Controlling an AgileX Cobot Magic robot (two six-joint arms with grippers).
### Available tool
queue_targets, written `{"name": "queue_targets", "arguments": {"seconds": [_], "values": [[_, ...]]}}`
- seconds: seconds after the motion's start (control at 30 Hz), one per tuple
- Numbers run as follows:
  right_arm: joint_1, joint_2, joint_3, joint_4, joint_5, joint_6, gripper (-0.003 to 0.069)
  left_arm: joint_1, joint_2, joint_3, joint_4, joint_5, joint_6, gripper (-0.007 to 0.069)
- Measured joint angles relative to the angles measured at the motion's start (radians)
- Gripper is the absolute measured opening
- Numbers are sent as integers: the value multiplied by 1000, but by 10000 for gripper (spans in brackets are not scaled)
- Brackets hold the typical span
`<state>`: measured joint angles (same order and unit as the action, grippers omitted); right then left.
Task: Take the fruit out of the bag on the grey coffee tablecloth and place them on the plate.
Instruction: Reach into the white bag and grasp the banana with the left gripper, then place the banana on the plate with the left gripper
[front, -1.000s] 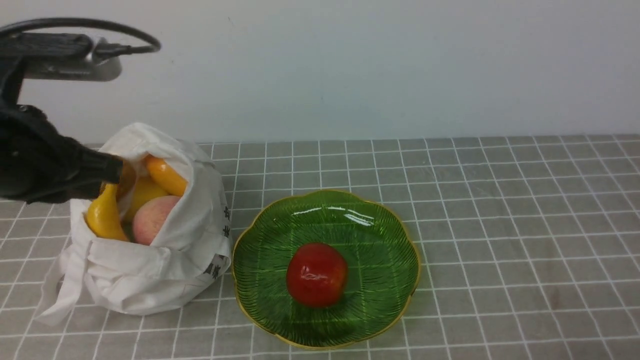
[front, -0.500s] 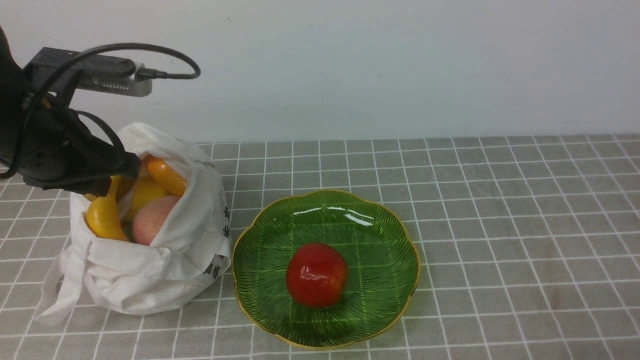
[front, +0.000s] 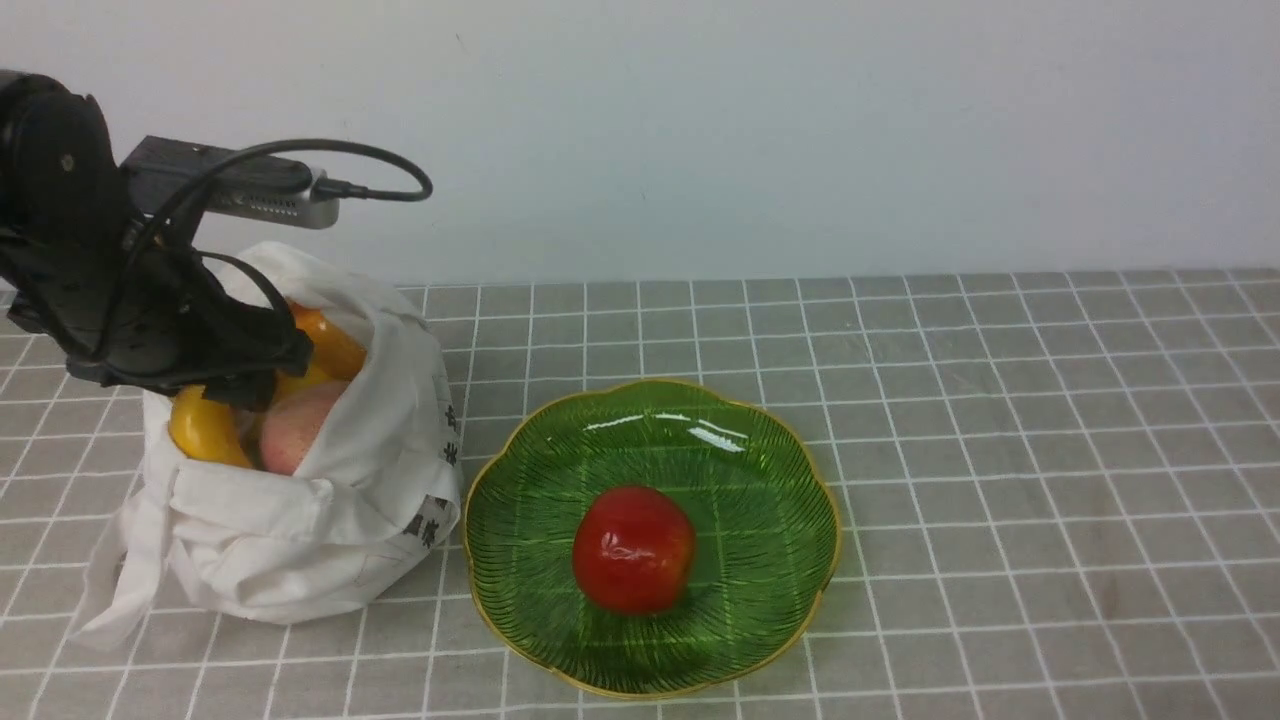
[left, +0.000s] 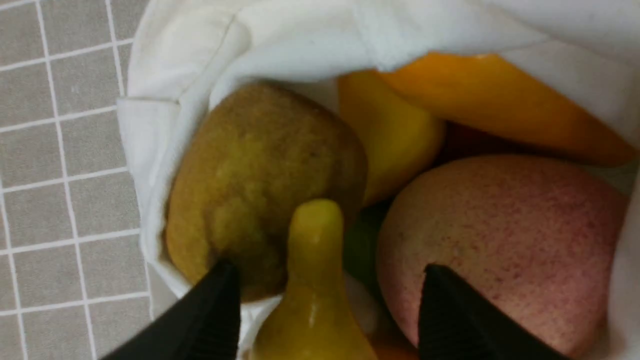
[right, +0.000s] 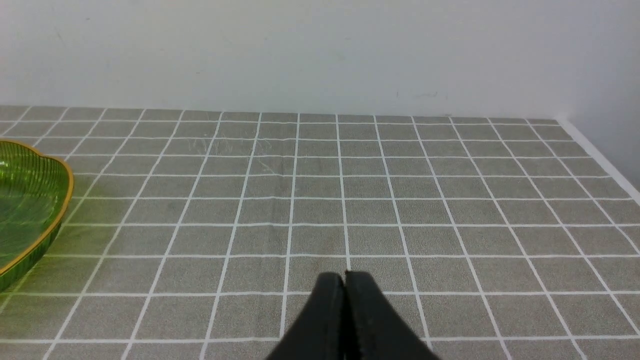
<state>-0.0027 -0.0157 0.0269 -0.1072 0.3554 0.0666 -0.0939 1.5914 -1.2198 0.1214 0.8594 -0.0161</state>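
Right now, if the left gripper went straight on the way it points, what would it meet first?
Most likely the banana: its yellow end sits between the open fingers of the left gripper, inside the bag. The pear and peach flank it; depth unclear.

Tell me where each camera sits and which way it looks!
Front view: between the arms, facing forward; shows bag, plate, and left gripper in the bag.
Left wrist view: on the left arm, looking down into the bag at banana and peach; open fingertips show.
Right wrist view: on the right arm, looking across the tablecloth; shut right gripper shows.
Shared: front and right wrist views both see the plate.
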Motion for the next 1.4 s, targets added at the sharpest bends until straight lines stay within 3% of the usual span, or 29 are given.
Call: {"name": "queue_targets", "arguments": {"seconds": [0.13, 1.07, 1.4], "values": [[0, 0, 0, 0, 0, 0, -15, 0, -3, 0, 1, 0, 0, 234], [0, 0, 0, 0, 0, 0, -15, 0, -195, 0, -30, -66, 16, 234], [0, 0, 0, 0, 0, 0, -15, 0, -249, 0, -27, -77, 73, 234]]}}
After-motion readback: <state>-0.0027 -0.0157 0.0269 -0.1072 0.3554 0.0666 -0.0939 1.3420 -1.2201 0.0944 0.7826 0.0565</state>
